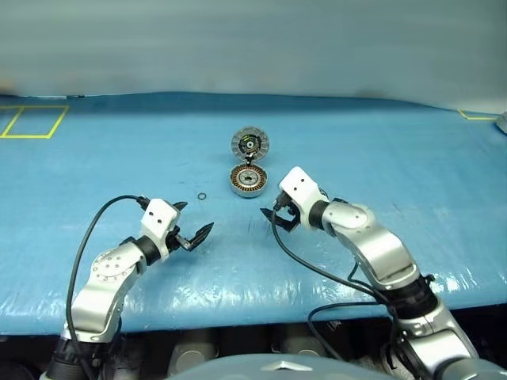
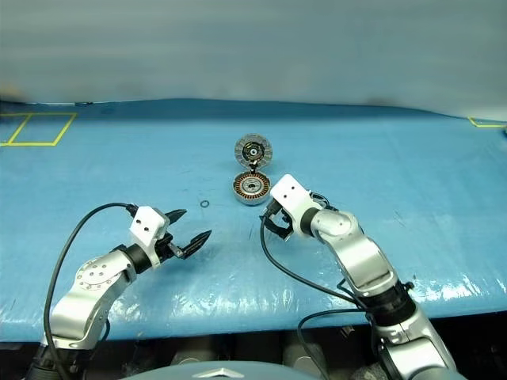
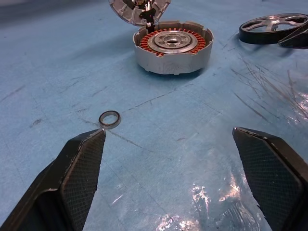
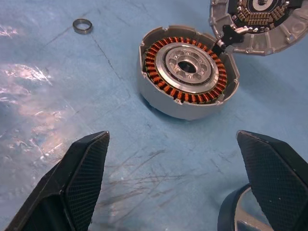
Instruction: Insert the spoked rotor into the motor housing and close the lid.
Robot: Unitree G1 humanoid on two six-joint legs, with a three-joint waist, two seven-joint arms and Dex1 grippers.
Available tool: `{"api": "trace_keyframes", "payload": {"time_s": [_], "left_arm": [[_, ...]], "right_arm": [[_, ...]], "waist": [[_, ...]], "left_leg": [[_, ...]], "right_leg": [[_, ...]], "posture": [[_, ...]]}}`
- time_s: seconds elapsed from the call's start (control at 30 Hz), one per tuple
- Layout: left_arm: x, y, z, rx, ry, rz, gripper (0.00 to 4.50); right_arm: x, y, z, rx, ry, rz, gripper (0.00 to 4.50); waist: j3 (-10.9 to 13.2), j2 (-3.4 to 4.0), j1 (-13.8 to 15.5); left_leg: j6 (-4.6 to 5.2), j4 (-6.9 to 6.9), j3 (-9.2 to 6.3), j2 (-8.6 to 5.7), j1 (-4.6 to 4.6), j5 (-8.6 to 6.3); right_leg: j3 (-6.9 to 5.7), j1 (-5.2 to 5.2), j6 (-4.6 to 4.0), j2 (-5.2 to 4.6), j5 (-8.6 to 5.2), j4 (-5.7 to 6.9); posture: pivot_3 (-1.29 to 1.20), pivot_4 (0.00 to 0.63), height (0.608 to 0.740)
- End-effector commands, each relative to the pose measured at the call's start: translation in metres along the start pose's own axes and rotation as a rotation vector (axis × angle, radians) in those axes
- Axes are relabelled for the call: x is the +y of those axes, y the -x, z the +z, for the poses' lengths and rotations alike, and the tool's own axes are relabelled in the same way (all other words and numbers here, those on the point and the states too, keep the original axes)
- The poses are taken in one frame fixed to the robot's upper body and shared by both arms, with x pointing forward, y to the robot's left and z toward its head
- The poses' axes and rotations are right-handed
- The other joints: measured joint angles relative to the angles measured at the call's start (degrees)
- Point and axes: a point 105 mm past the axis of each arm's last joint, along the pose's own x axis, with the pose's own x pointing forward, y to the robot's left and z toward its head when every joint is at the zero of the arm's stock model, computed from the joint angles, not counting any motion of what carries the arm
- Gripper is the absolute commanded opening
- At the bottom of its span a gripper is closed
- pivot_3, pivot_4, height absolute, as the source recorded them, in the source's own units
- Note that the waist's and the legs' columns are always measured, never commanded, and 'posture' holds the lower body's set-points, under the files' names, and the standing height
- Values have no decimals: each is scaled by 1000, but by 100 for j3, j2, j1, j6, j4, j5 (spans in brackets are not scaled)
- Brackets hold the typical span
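Note:
The motor housing [image 1: 249, 180] sits open on the blue table, its copper windings ringing a silvery centre [image 4: 186, 67]. Just beyond it, the lid [image 1: 250, 144] stands tilted up with its inner face toward me, joined to the housing by a small black piece. The spoked rotor [image 3: 274, 28] lies flat on the table to the right of the housing, and its dark rim [image 4: 231, 211] shows under one finger of my right gripper. My right gripper [image 1: 273, 214] is open and empty just in front of the housing. My left gripper [image 1: 194, 218] hovers open and empty further left.
A small metal ring [image 1: 202, 196] lies on the table between my left gripper and the housing. A yellow tape square [image 1: 32, 121] marks the far left, and more yellow tape [image 1: 475, 116] the far right. The blue cover's front edge [image 1: 238, 313] runs close below both arms.

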Motion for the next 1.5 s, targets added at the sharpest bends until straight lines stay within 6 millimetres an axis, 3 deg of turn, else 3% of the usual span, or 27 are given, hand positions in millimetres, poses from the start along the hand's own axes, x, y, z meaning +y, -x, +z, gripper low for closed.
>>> {"api": "trace_keyframes", "payload": {"time_s": [0.03,0.27,0.4,1.0,1.1,1.3,1.33,1.5], "left_arm": [[-9,2,10,-62,-28,-11,4500],[-29,8,5,-78,-2,-46,4500],[-33,11,2,-71,15,-43,4500],[-36,10,-1,-62,26,-43,4500],[-34,9,0,-69,22,-36,4500],[-31,11,0,-69,17,-21,4500],[-30,11,0,-68,17,-17,4500],[-24,13,2,-69,10,0,4500]], "right_arm": [[-4,-14,22,6,24,27,4450],[-1,-48,41,18,105,86,4450],[2,-58,42,25,119,109,4450],[20,-75,-6,214,61,243,4450],[25,-77,-13,263,29,270,3886],[39,-77,-18,310,-31,314,1960],[44,-76,-19,317,-41,322,1794],[70,-67,-24,335,-82,377,1793]], "waist": [[0,0,-2],[3,4,20],[5,7,17],[4,10,-36],[1,10,-40],[-13,6,-47],[-16,5,-48],[-24,2,-62]], "left_leg": [[0,-2,1,0,0,0],[1,-12,-4,1,-8,-1],[2,-10,-1,3,-8,-2],[1,-8,-1,6,7,-1],[-1,-8,-1,7,12,0],[-1,-12,-1,7,15,0],[-1,-14,-2,8,16,0],[-2,-22,-1,12,29,0]], "right_leg": [[0,0,0,1,0,0],[-8,-3,11,-3,6,-5],[-5,-3,11,-6,6,-5],[-5,7,7,-5,4,-1],[-5,10,3,-5,2,2],[-6,13,0,-5,1,0],[-6,13,0,-5,0,0],[-8,20,-14,-7,-8,1]], "posture": [[0,150,740],[0,150,740],[0,150,740],[0,150,740],[0,150,740],[0,150,740],[0,150,740],[0,150,740]]}}
